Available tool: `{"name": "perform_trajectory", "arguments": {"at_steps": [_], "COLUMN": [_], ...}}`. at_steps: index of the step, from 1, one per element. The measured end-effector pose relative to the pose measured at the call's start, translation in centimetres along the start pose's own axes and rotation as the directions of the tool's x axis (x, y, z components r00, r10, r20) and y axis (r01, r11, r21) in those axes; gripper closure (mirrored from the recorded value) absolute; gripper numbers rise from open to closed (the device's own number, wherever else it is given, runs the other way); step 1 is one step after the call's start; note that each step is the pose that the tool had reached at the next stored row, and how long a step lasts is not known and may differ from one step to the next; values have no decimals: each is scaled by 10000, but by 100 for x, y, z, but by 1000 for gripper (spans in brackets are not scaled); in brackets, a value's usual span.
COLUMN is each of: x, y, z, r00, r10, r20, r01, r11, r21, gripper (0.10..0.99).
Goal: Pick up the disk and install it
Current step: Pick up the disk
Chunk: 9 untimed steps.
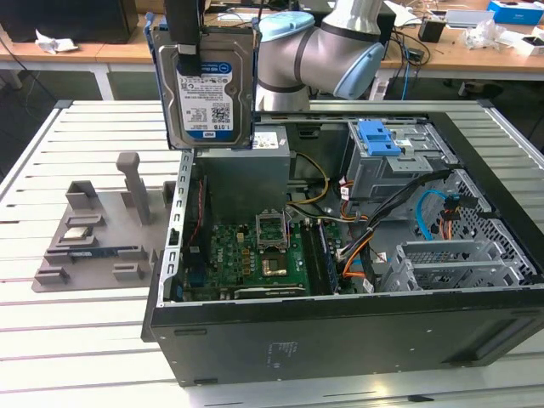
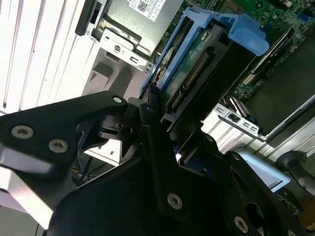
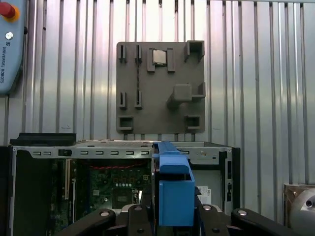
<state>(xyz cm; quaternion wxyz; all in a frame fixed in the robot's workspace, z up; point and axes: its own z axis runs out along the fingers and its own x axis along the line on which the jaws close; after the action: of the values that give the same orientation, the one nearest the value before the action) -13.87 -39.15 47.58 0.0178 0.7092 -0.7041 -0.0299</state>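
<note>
The disk (image 1: 206, 92), a silver drive with a white-and-blue label in a blue carrier, hangs upright in the air above the end of the open computer case (image 1: 340, 331) on the exterior view's left. My gripper (image 1: 188, 49) comes down from above, and its black fingers are shut on the disk. In the second wrist view the disk (image 2: 197, 73) shows edge-on, connector side exposed, clamped by the black fingers (image 2: 152, 123). The first wrist view looks down the blue carrier (image 3: 174, 189), which is held by the gripper (image 3: 174, 219) above the case.
A grey power-supply box (image 1: 246, 170) sits inside the case right below the disk. A drive cage with a small blue bracket (image 1: 378, 138) stands at the far side, with a motherboard (image 1: 255, 255) and cables (image 1: 374, 229) between. A grey fixture plate (image 1: 93, 229) lies on the slatted table beside the case.
</note>
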Motion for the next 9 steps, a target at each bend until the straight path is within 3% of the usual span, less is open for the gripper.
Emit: {"name": "perform_trajectory", "arguments": {"at_steps": [9], "x": [181], "y": [0], "z": [25], "r00": [10000], "r10": [0], "r20": [0], "r01": [0], "r11": [10000], "r21": [0], "gripper": [718]}}
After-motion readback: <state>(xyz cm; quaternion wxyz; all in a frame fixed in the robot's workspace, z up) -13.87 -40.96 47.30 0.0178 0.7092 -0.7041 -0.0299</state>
